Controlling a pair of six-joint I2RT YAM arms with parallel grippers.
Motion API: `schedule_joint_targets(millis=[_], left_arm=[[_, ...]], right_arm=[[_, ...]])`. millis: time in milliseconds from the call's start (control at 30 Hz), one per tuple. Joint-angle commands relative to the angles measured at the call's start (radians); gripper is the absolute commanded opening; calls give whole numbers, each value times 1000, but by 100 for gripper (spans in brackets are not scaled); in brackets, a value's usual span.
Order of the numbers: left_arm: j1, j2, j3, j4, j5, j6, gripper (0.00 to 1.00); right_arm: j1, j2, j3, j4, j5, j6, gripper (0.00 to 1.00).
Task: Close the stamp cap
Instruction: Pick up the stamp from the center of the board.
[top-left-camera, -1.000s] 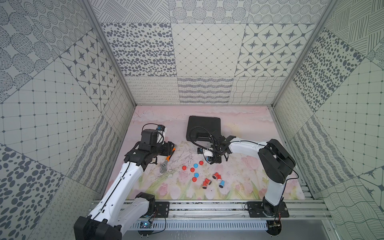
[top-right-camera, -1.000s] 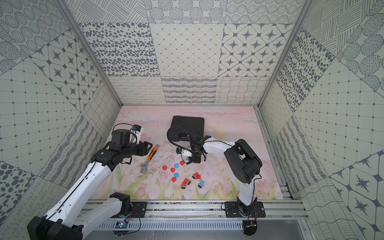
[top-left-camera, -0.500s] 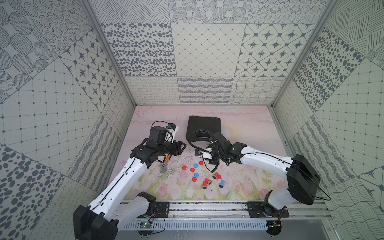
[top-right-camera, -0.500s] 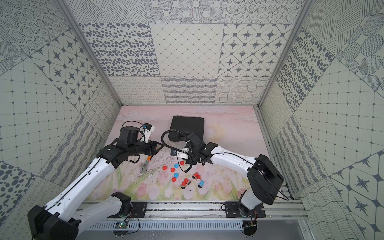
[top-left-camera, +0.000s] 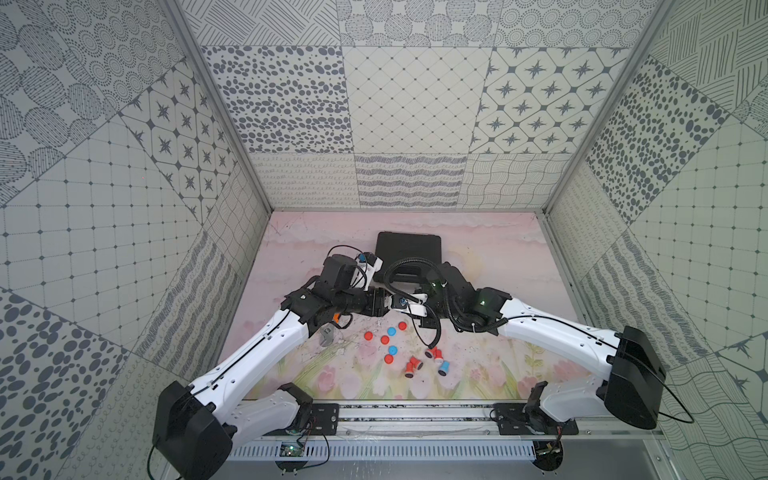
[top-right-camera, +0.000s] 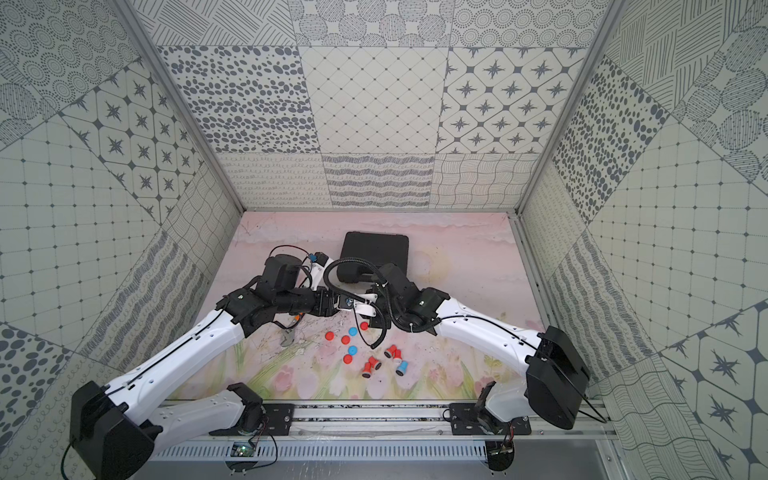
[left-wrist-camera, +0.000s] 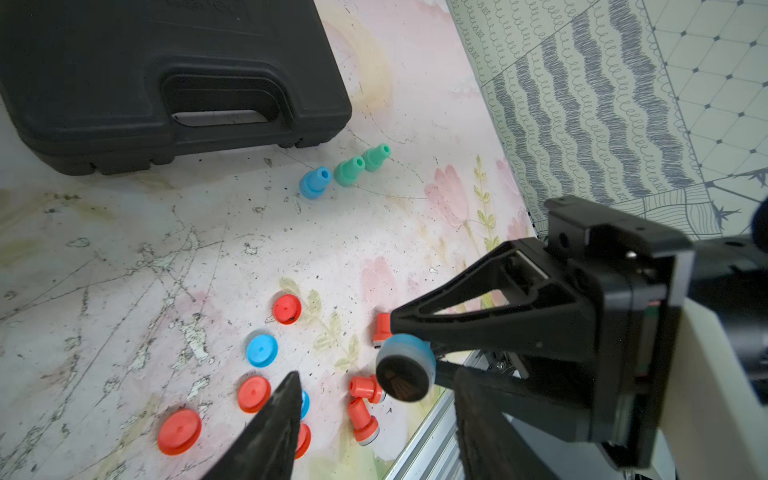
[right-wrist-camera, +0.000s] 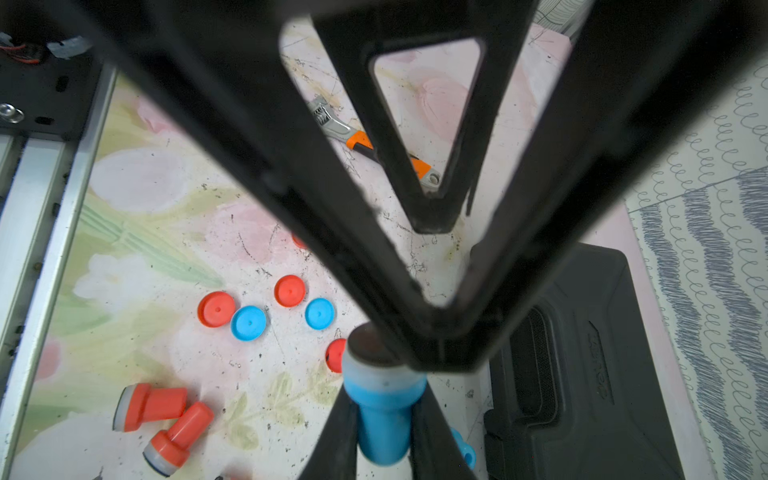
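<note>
Both arms have swung inward over the last second. The left one has come away from the wrench (top-left-camera: 327, 336), and the right one has lifted and stretched out. They now meet nose to nose above the mat (top-left-camera: 498, 257), just in front of the black case (top-left-camera: 407, 247).

The left gripper (top-left-camera: 387, 303) has its jaws parted, and the left wrist view shows nothing between them. The blue stamp (left-wrist-camera: 405, 374) hangs in the air between the two grippers, its dark inked face bare and turned toward the left arm. The right gripper (right-wrist-camera: 384, 432) is clenched on the stamp's narrow stem.

No cap is in hand, so the likeliest trouble is the left jaws closing on the bare head. That would smear ink on the pads, and it could twist the stamp, which is pinched only by its thin stem. With the fingers this close, a small overshoot could knock them together. If the right jaws let go too soon, the stamp would fall among the loose pieces.

The stamp's head sticks out past the right fingertips and sits just off the left tips. One left finger (right-wrist-camera: 332, 249) runs close by the rim of the head, but I cannot tell whether it touches. The caps lie on the mat below, a blue cap (left-wrist-camera: 262, 350) among them, well apart from both grippers.
</note>
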Motion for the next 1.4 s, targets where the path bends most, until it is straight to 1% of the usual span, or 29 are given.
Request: schedule_joint_targets(millis=[0,133,533,867,1033,1100,1200,1267,1367], left_arm=[[-18,32,5,104,73,-74,58],[-25,57,3,138,119,-90,56],[-29,64,-20,174,191,-81,41],[-29,54,-27,191,233,-79,38],[-29,36,-30,196,229,-74,28],[-30,32,-24,185,220,-65,21],[-29,17,-18,178,212,-55,13],[-28,1,-13,190,220,-56,9],[-28,-32,-5,247,262,-78,7]], right_arm=[[7,-33,-9,54,-19,0,0],[7,-42,-14,72,-4,6,0],[8,-78,-30,124,21,9,0],[8,-133,-54,153,31,14,1],[8,-144,-54,148,10,5,2],[9,-151,-56,147,1,2,2],[10,-169,-60,158,-8,5,7],[9,-190,-65,174,-10,17,16],[10,-246,-85,226,-21,44,26]])
